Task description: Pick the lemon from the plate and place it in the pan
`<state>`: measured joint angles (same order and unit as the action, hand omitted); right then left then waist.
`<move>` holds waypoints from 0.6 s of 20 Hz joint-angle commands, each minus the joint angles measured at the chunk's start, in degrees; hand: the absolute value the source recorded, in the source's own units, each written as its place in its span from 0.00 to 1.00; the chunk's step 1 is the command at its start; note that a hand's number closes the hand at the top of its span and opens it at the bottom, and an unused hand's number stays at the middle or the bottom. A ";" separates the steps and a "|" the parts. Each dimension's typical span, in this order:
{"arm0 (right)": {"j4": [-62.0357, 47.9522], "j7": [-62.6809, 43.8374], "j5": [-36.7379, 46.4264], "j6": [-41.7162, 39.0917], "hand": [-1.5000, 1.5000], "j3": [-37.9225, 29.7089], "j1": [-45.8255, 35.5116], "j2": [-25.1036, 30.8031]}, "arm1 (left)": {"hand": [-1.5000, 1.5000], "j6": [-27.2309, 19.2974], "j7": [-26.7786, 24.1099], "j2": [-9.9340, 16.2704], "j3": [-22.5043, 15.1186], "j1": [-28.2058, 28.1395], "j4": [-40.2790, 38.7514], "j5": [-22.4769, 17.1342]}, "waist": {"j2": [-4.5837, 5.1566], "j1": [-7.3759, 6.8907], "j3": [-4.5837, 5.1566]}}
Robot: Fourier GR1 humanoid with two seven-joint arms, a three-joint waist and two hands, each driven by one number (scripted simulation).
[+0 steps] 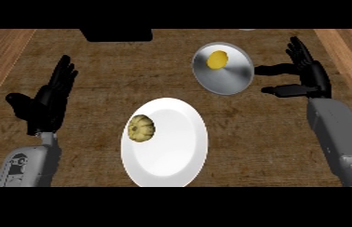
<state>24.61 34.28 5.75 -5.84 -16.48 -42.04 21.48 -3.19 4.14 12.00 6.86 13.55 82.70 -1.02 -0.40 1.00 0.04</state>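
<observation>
The lemon [218, 59] already lies inside the pan [221, 68], on the far-left part of the round steel bowl and close under its rim, touching no hand. Judged from how things lie, the placing looks done, and what remains is mostly risk. The lemon sits off-centre near the pan's edge, so a knock to the pan could set it rolling; whether it would climb the rim and come out cannot be told from this view. The likeliest cause of such a knock is the right hand [307, 77], which hangs just to the right of the pan with its fingers spread upward and its thumb pointing left toward the pan's rim, holding nothing. There is a visible gap between that thumb and the rim, but it is small, so any sideways sweep toward the left could catch the pan. The lemon itself lies across the pan from that hand, to its left and slightly farther up the counter [275, 142]. Nearer the robot, a white plate [172, 147] carries a ribbed, tan, rounded thing [141, 127] at its left edge; this is not the lemon and I would leave it be. The left hand [50, 98] rests open at the view's left, fingers up, well apart from plate and pan.
</observation>
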 commanded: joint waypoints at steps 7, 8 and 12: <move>32.13 -9.26 -7.28 -10.33 0.00 1.27 22.73 2.34 | 0.50 0.28 2.22 0.84 1.32 -3.16 4.60 -0.99 | -0.58 1.33 0.11; 35.97 -12.80 -7.91 -10.49 0.00 1.62 23.96 2.28 | 0.50 2.27 -2.34 2.45 3.25 -3.19 -0.01 -1.67 | -0.29 1.11 0.12; 52.85 -20.22 -8.31 -7.26 0.00 2.73 33.92 0.72 | 0.50 1.39 0.42 0.05 0.11 -4.11 4.21 -0.47 | -0.06 0.17 0.05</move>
<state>63.68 20.94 -1.62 -14.45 -14.72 -16.16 23.26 -2.85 4.49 11.93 7.44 11.18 84.69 -1.29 -0.64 1.82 0.12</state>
